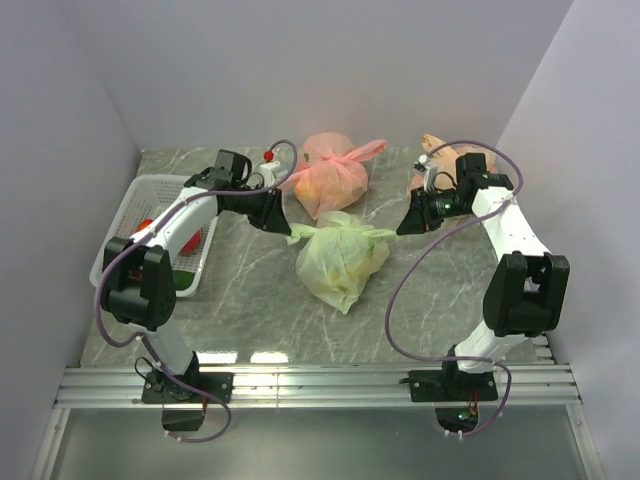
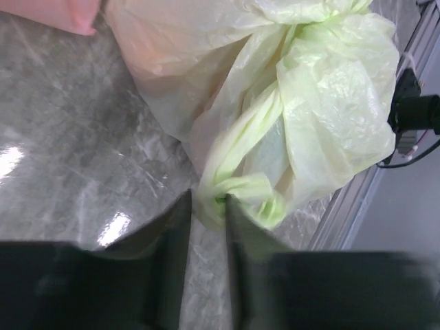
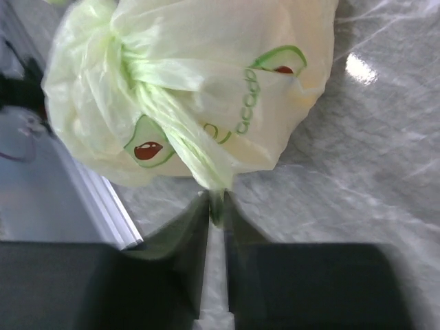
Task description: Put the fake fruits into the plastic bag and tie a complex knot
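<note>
The pale-green plastic bag (image 1: 340, 262) lies mid-table, closed, with its knot (image 1: 340, 228) on the far side and one tail out to each side. Fake fruits show only as dim yellow and orange shapes through the film (image 2: 161, 48). My left gripper (image 1: 278, 222) (image 2: 207, 199) is at the left tail (image 2: 240, 189), jaws a little apart, with the tail's bunched end lying between the tips. My right gripper (image 1: 407, 226) (image 3: 216, 199) is at the right tail (image 3: 185, 148), jaws narrowly apart, with the thin tail end in the gap. The knot (image 3: 120, 48) is twisted tight.
A pink knotted bag (image 1: 330, 175) sits just behind the green one, and an orange-tan bag (image 1: 440, 158) lies behind my right arm. A white basket (image 1: 150, 190) at the left holds a red piece (image 1: 190, 240) and a green piece (image 1: 185, 282). Walls close in on three sides.
</note>
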### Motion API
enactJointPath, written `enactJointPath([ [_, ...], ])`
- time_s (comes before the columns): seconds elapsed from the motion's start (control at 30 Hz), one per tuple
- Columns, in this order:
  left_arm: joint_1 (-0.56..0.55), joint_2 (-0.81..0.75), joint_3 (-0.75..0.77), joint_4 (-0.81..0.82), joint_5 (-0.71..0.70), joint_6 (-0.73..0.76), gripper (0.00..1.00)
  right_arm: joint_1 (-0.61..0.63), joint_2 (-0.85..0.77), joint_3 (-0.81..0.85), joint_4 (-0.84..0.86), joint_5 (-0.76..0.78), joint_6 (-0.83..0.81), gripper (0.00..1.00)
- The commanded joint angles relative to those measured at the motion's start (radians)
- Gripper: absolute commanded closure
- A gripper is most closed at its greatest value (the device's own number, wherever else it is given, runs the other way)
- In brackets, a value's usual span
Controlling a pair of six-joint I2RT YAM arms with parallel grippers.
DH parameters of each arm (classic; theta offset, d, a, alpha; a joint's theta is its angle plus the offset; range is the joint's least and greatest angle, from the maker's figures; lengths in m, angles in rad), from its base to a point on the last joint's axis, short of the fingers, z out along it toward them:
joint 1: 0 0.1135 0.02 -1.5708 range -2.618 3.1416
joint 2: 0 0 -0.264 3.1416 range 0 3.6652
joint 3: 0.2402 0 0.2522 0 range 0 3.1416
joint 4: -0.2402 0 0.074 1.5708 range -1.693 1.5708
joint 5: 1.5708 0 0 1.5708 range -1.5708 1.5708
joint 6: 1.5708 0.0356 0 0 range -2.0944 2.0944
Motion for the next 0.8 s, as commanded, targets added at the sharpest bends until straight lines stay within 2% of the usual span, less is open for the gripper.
enactJointPath([
  [0.0, 0.024, -0.012, 0.101, -0.067, 0.022, 0.126, 0.65, 0.027, -0.011, 0.087, 0.012, 0.085, -0.041, 0.61],
  [0.03, 0.018, -0.023, 0.109, -0.071, 0.032, 0.138, 0.48, 0.040, -0.012, 0.108, 0.030, 0.097, -0.030, 0.40],
  [0.07, 0.018, -0.023, 0.118, -0.076, 0.038, 0.141, 0.41, 0.046, -0.011, 0.125, 0.032, 0.106, -0.039, 0.33],
  [0.1, 0.018, -0.026, 0.135, -0.080, 0.045, 0.141, 0.34, 0.055, -0.008, 0.142, 0.029, 0.138, -0.047, 0.29],
  [0.13, 0.018, -0.028, 0.145, -0.099, 0.042, 0.144, 0.16, 0.055, -0.005, 0.182, 0.026, 0.157, -0.053, 0.26],
  [0.17, 0.020, -0.023, 0.153, -0.107, 0.044, 0.146, 0.13, 0.089, 0.014, 0.203, 0.016, 0.174, -0.070, 0.21],
  [0.23, 0.018, -0.012, 0.182, -0.134, 0.053, 0.160, 0.01, 0.112, 0.040, 0.269, -0.031, 0.221, -0.102, 0.20],
  [0.43, -0.015, 0.050, 0.198, -0.140, -0.069, 0.160, 0.01, 0.192, 0.113, 0.335, -0.103, 0.295, -0.283, 0.18],
  [0.6, -0.026, 0.112, 0.221, -0.191, -0.115, 0.173, 0.01, 0.239, 0.146, 0.345, -0.175, 0.327, -0.415, 0.18],
  [0.77, -0.071, 0.106, 0.149, -0.087, -0.226, 0.235, 0.01, 0.287, 0.161, 0.276, -0.160, 0.387, -0.503, 0.18],
])
